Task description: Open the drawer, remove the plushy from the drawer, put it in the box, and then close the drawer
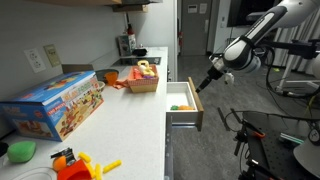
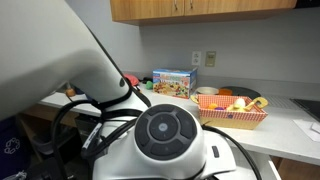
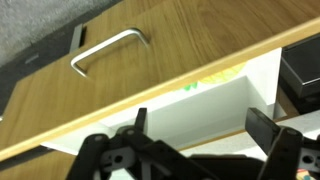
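The drawer (image 1: pixel 184 112) stands pulled open from the counter's side, its white inside showing. The plushy (image 1: pixel 181 106), orange with a green top, lies inside it. My gripper (image 1: pixel 205 82) hangs open and empty just above the drawer's far end, apart from the plushy. In the wrist view the open fingers (image 3: pixel 205 130) frame the drawer's white wall (image 3: pixel 215 100), and a sliver of green and yellow (image 3: pixel 192 86) peeks over its edge. The wood front with a metal handle (image 3: pixel 108 50) fills the top. The box (image 1: pixel 143 83), an orange-brown basket holding yellow toys, sits on the counter; it also shows in an exterior view (image 2: pixel 232 118).
A large blue toy carton (image 1: pixel 55 105) stands on the counter, also seen in an exterior view (image 2: pixel 175 83). Orange and green toys (image 1: pixel 75 163) lie near the counter's front. The robot's arm (image 2: pixel 160 130) blocks much of one exterior view. Equipment stands on the floor beyond the drawer (image 1: pixel 270 140).
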Controlling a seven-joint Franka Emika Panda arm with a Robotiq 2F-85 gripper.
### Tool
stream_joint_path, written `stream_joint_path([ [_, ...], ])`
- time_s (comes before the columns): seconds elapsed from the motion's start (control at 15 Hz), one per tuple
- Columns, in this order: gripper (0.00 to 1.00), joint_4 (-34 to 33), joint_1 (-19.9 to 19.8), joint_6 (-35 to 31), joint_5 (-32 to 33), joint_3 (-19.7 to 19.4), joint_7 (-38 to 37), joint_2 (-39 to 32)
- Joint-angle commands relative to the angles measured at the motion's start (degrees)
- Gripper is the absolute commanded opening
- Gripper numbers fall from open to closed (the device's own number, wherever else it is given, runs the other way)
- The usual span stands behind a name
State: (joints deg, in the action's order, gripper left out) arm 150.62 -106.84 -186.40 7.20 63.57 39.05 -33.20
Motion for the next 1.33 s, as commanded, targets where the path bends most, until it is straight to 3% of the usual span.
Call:
stream_joint_path([
  [0.0,1.00,4.90,-3.00,-5.43,11.42,4.35,-2.82,0.46],
  [0.2,1.00,4.64,4.14,-10.87,15.94,-0.22,-6.73,0.06],
  [0.27,1.00,4.28,1.55,-7.52,17.95,0.61,-8.55,0.62],
  [0.8,1.00,1.89,11.71,-8.02,19.96,-7.26,-16.18,4.99],
  [1.07,1.00,-0.13,20.70,-9.04,19.09,-14.29,-18.51,6.82],
  [1.27,1.00,-2.19,29.98,-9.16,18.34,-22.33,-19.20,8.53],
])
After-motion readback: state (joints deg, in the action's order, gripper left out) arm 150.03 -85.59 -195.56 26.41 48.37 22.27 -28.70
